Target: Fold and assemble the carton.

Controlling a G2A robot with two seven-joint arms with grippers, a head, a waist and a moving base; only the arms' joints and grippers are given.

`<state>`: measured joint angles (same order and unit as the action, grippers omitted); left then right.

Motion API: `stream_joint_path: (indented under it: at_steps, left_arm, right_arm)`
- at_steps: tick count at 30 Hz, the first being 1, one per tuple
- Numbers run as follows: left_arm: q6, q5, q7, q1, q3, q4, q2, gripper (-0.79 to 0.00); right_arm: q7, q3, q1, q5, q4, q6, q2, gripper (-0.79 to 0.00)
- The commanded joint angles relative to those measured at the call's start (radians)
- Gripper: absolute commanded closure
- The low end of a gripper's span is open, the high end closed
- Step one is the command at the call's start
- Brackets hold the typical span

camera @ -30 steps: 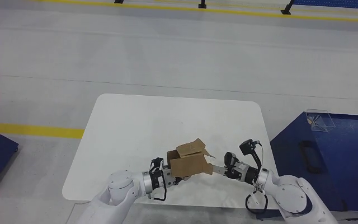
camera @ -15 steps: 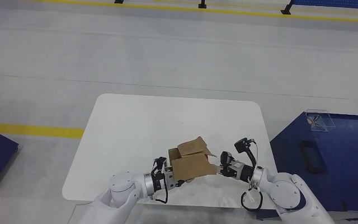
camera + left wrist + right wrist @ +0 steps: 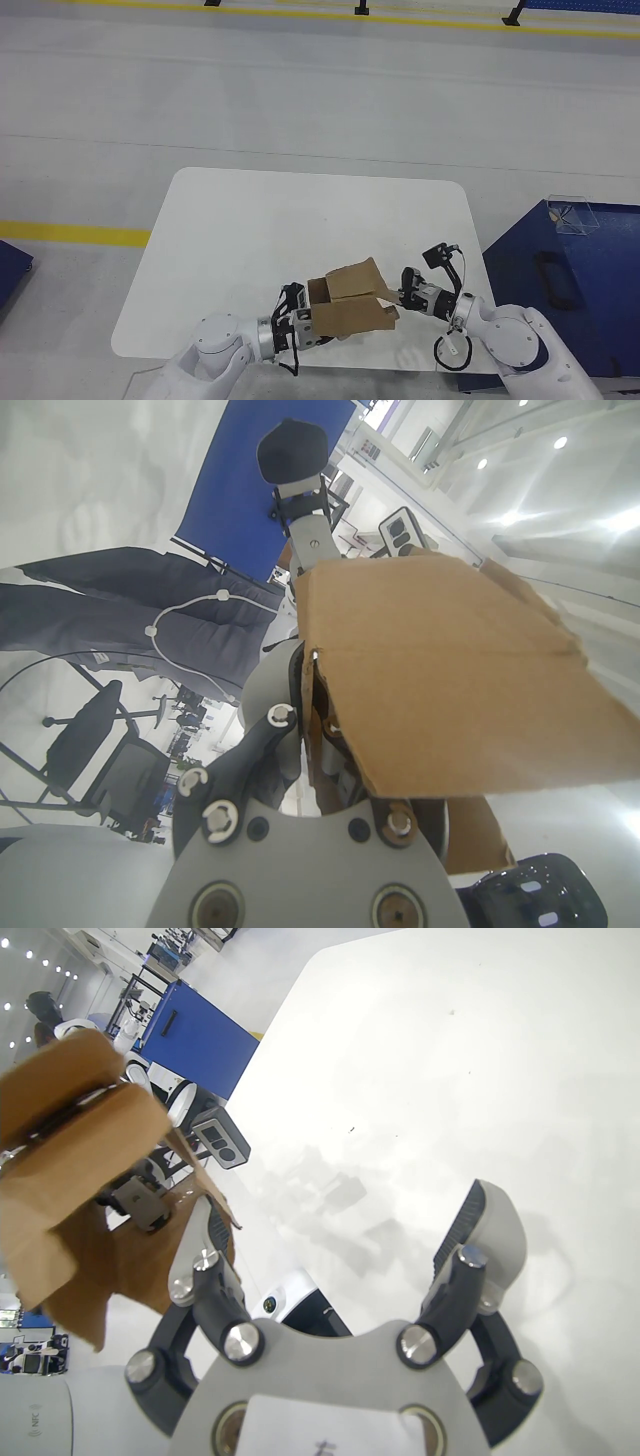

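Observation:
The brown carton (image 3: 350, 297) hangs tilted well above the white table (image 3: 250, 230) near its front edge, flaps loose. My left gripper (image 3: 301, 324) holds it from the front left. In the left wrist view the left gripper (image 3: 311, 695) is shut on a carton (image 3: 440, 680) wall, with cardboard pinched between its fingers. My right gripper (image 3: 403, 293) is at the carton's right side. In the right wrist view the right gripper (image 3: 345, 1215) stands open with only table between its fingers; one finger (image 3: 207, 1223) lies against a flap of the carton (image 3: 75, 1163).
A blue cabinet (image 3: 580, 270) stands just right of the table, with a clear plastic holder (image 3: 572, 212) on its top. The table's back and left parts are bare white surface. Its front edge runs below both grippers.
The carton has tilted a little and shifted a little toward the front right, held by the left gripper. The right gripper stayed beside its right flap, open.

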<state>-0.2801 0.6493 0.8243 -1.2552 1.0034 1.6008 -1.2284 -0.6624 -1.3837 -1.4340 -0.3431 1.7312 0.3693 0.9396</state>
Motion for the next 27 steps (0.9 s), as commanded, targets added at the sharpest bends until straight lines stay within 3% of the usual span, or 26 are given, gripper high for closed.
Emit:
stream_joint_path:
  at_steps: [1, 9, 15, 22, 27]
  left_arm:
    - [0.013, -0.011, 0.016, -0.008, 0.001, 0.012, 0.003, 0.000]
    - [0.035, -0.033, 0.036, -0.031, 0.004, 0.034, 0.011, 0.000]
    - [0.030, -0.012, 0.023, -0.028, 0.013, 0.015, 0.012, 0.000]
    - [0.028, -0.009, 0.002, -0.019, 0.006, 0.001, 0.010, 0.000]
    - [0.086, -0.062, -0.032, -0.023, -0.002, 0.014, 0.010, 0.000]
  right_arm:
    - [0.010, 0.009, 0.004, -0.014, 0.000, -0.008, 0.002, -0.785]
    - [0.011, 0.034, 0.014, -0.022, 0.015, -0.011, 0.006, -0.785]
    - [0.003, -0.020, 0.002, 0.034, 0.007, 0.005, 0.001, -0.785]
    - [0.025, -0.109, -0.075, 0.109, 0.105, 0.060, -0.008, -0.785]
    - [0.004, -0.100, -0.105, 0.087, 0.150, 0.050, -0.008, -0.785]
